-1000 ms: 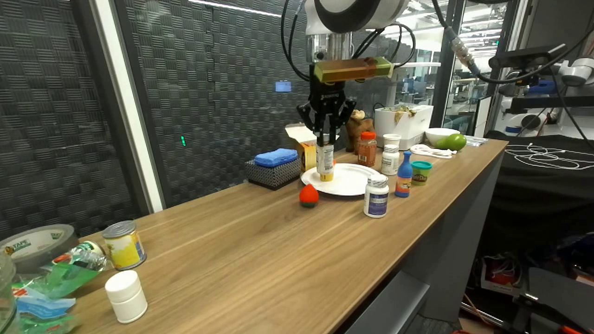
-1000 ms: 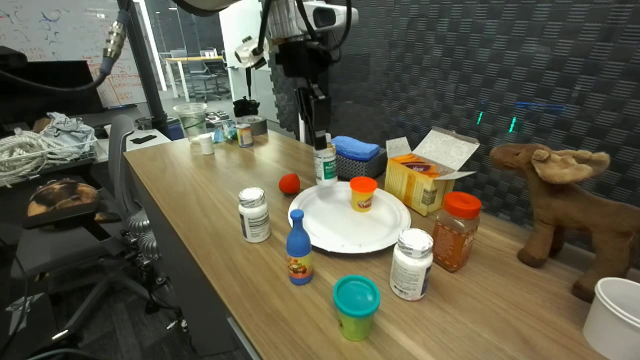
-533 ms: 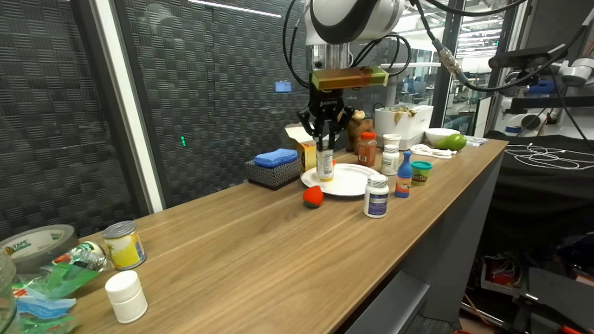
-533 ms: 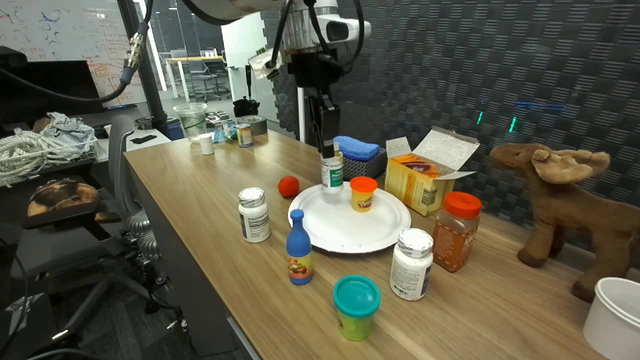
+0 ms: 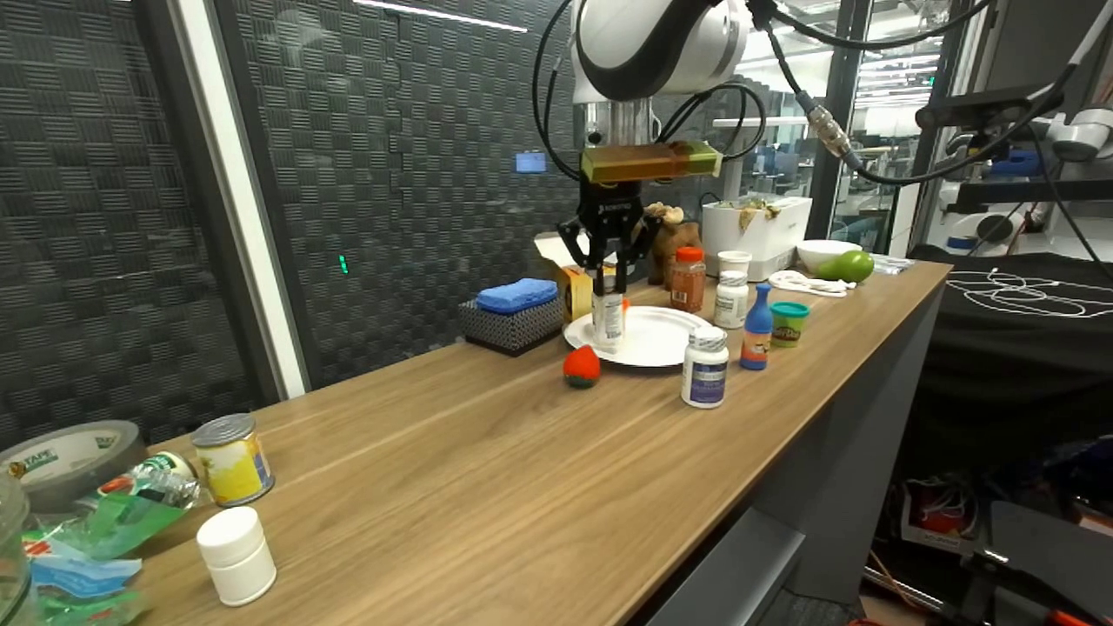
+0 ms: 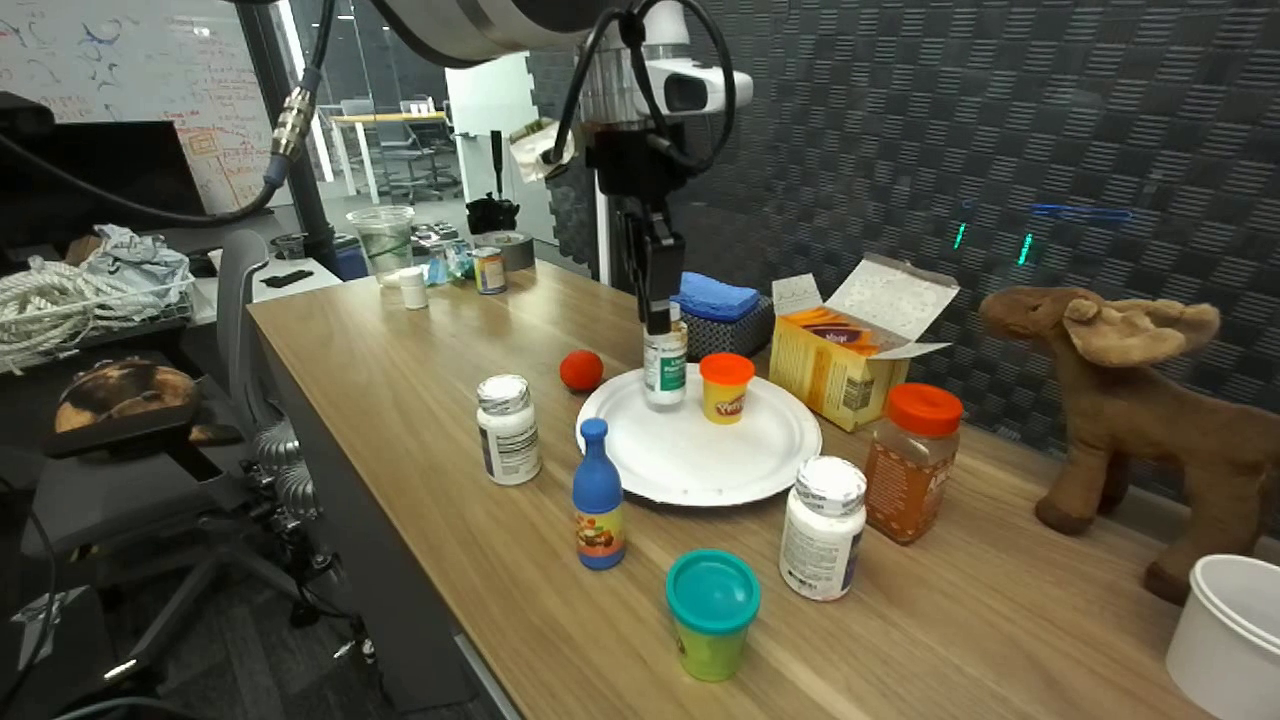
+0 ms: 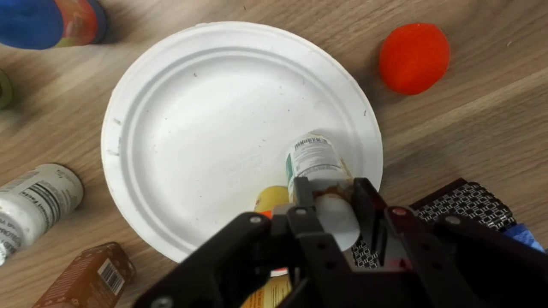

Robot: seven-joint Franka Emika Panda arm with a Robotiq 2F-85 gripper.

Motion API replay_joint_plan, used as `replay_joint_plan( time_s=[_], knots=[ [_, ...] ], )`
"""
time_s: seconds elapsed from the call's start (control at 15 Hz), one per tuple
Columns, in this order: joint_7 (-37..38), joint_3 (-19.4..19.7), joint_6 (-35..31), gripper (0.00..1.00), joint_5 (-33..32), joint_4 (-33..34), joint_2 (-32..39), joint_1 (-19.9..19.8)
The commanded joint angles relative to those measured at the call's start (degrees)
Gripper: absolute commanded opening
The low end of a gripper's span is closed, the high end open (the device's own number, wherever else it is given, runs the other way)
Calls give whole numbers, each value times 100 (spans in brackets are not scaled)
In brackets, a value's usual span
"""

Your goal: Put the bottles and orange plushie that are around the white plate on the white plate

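Both exterior views faced opposite ways along the desk [image 5: 435,478], sharing the plate [image 6: 690,455] mid-frame. The wrist view looked closely down.

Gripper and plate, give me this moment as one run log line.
gripper: closed on green-labelled bottle; bottle: roughly upright over white plate, contact unclear; orange-lidded tub: on plate; orange plushie: off plate

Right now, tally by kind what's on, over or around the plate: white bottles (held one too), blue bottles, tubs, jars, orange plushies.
White bottles: 3, one of them in the gripper
Blue bottle: 1
Tubs: 2, one of them on the plate
Orange-lidded jar: 1
Orange plushie: 1
Total: 8
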State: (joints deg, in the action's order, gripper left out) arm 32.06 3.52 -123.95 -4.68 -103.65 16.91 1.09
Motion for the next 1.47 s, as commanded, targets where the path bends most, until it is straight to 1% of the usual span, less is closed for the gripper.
replay_joint_plan(
  time_s=[0.0, 0.07, 0.13, 0.33, 0.4, 0.53, 0.73, 1.0, 1.4],
  knots=[
    [-88, 37, 91, 19, 112, 205, 114, 22],
    [-97, 35, 111, 55, 121, 204, 117, 22],
    [-99, 34, 112, 55, 121, 180, 89, 26],
    [-108, 43, 96, 76, 126, 102, -74, 15],
    [-83, 64, 64, 84, 113, 42, -190, 3],
    [-52, 110, 45, 99, 116, -100, -430, -41],
    [-99, 162, 42, 100, 220, -395, -841, -142],
    [-176, 136, -154, 100, 379, -1146, -1443, -251],
    [-52, -48, -454, 100, 129, -2174, -1862, -183]
  ],
)
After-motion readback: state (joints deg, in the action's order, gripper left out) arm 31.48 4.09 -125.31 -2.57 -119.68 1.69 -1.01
